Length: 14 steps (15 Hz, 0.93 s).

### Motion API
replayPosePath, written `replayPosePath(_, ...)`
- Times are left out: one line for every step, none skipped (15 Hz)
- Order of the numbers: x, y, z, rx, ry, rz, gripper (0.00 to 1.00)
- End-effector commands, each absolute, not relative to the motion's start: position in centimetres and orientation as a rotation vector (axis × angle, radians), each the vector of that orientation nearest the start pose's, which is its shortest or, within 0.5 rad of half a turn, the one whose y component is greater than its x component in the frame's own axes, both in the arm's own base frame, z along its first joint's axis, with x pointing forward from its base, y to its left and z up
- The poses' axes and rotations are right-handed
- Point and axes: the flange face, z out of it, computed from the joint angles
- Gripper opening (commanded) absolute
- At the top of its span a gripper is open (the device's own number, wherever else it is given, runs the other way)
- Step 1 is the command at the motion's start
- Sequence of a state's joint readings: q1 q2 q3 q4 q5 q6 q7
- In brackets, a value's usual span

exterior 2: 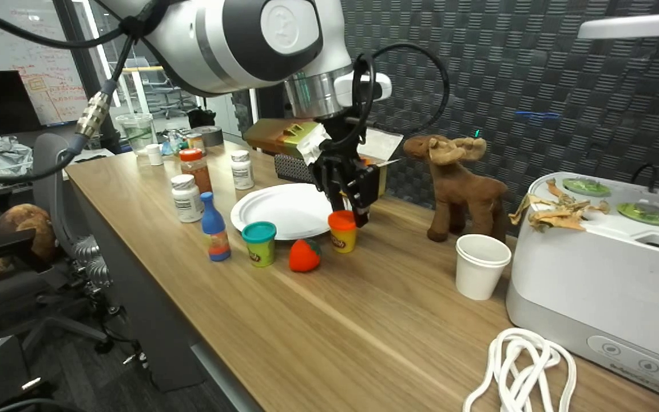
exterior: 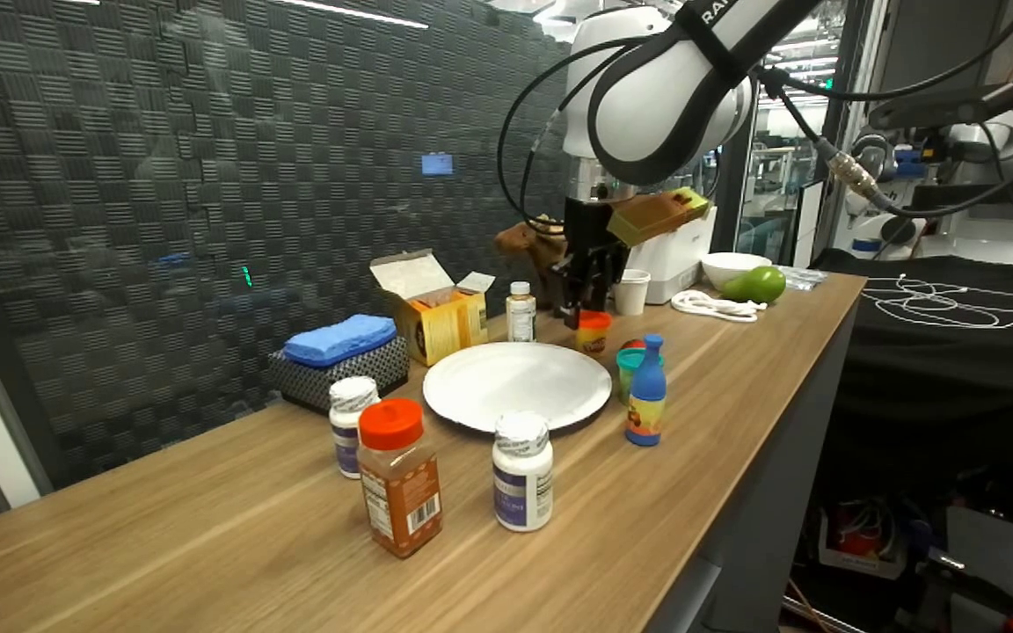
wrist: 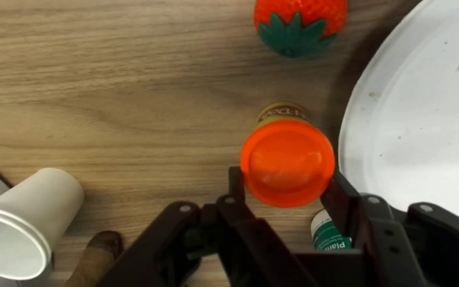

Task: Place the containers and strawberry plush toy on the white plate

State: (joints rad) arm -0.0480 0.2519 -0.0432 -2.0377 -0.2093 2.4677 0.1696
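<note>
Along a wood-grain tabletop, a gripper clamped on an orange-lidded tub

Brown streaks of grain run lengthwise down the wood. The gripper's jaws hold the orange lid from opposite sides, and the tub stands just beside the white plate, to its right in both exterior views.

In an exterior view the strawberry toy sits on the wood by the plate's near rim, between that tub and a teal-lidded tub; a blue bottle is left of them. Farther off, beyond the plate's left side, stand two white bottles and a red-capped bottle with orange-brown contents.

At the right, nested paper cups and coiled white cord lie close to a white appliance, with a brown plush moose farther back, toward the dark, woven-looking wall. Past the tabletop's left edge are a grey chair and, farther away, a whiteboard with red writing.

In an exterior view, black cloth drapes down to the right of the tabletop, thin white cable lying across it in loose loops.
</note>
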Motion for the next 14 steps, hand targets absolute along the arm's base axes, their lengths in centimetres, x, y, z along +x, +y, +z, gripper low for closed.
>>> replayPosePath(61.3, -4.7, 35.8, -3.285, 0.187, -0.285, 0.27)
replayPosePath(61.7, -4.3, 36.6, -3.308, 0.179, -0.291, 0.27)
replayPosePath(62.1, -3.7, 37.3, -3.33, 0.166, -0.285, 0.27)
replayPosePath(62.5, -2.9, 37.9, -3.361, 0.138, -0.253, 0.27)
replayPosePath(62.8, -2.0, 38.5, -3.385, 0.116, -0.237, 0.27)
replayPosePath(63.1, -1.1, 39.1, -3.408, 0.09, -0.215, 0.27)
replayPosePath(63.4, 0.1, 39.5, -3.42, 0.054, -0.19, 0.27)
replayPosePath(63.5, 1.4, 39.8, -3.432, 0.023, -0.163, 0.27)
replayPosePath(63.4, 2.7, 39.8, -3.437, -0.012, -0.134, 0.27)
replayPosePath(63.4, 4.0, 39.9, -3.43, -0.045, -0.109, 0.27)
replayPosePath(63.4, 5.2, 39.8, -3.421, -0.078, -0.086, 0.27)
replayPosePath(63.4, 6.5, 39.6, -3.408, -0.109, -0.069, 0.27)
replayPosePath(63.4, 7.6, 39.2, -3.403, -0.138, -0.066, 0.27)
replayPosePath(63.6, 8.5, 38.8, -3.392, -0.165, -0.089, 0.27)
